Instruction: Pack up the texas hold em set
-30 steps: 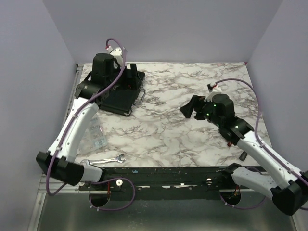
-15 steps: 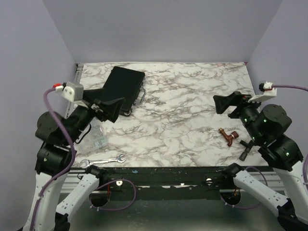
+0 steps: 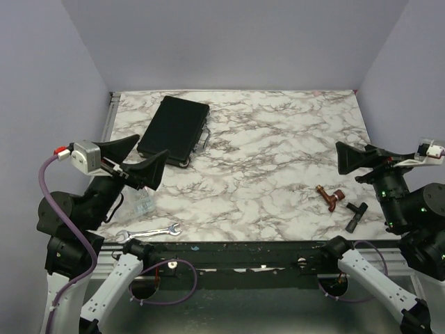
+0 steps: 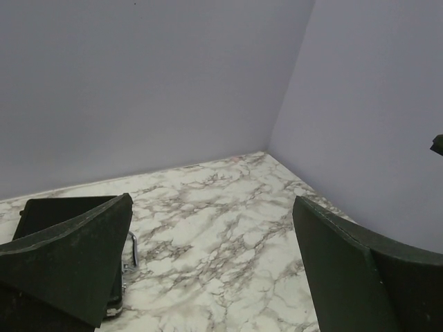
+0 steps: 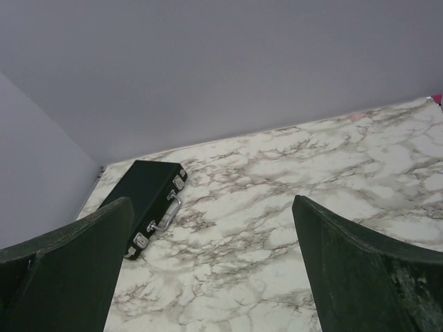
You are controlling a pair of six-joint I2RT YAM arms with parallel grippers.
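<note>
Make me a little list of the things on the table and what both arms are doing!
case: small black hinged case with metal handle, shut, flat at the far left of the white marble table
left end effector: open, empty, raised
right end effector: open, empty, raised
spare bits: silver wrench at near left edge; brown tap-shaped piece near right

Both arms folded high near bases; left hand (image 3: 149,147) and right hand (image 3: 352,161) spread wide, empty.
</note>
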